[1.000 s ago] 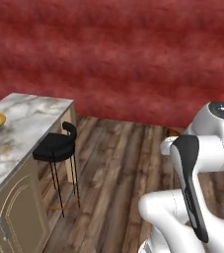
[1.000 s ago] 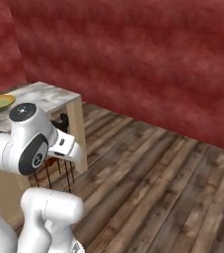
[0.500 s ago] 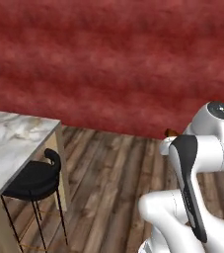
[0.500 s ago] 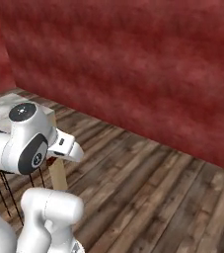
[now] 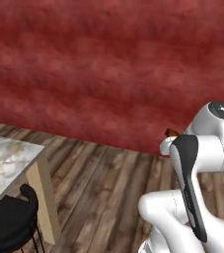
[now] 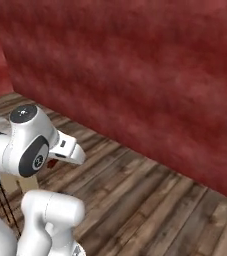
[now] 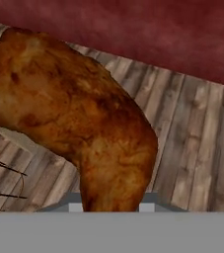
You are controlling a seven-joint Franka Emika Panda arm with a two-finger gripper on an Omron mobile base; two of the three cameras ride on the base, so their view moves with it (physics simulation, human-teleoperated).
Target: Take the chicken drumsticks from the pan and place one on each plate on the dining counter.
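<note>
While clamped on a glossy, mottled red-brown drumstick [image 7: 79, 118], gripper [image 7: 108, 206] sits high above dark wood plank floor [image 7: 192, 138], w/ meat bulging lumpy and rounded up from the tips. Beyond: smooth white arm [image 5: 202, 163], veined marble counter corner [image 5: 10, 158] on pale wood base, black curved-back stool [image 5: 10, 222], blotchy red wall [image 6: 135, 75].

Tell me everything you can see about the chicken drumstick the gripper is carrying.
The chicken drumstick is a glossy, mottled orange-brown piece of roasted-looking meat, broad at one end and narrowing toward the gripper, which is shut on it at the bottom of the hand view. It hangs in the air above the wooden floor, against the red wall, touching nothing else. A small brown bit shows in the left base view.
</note>
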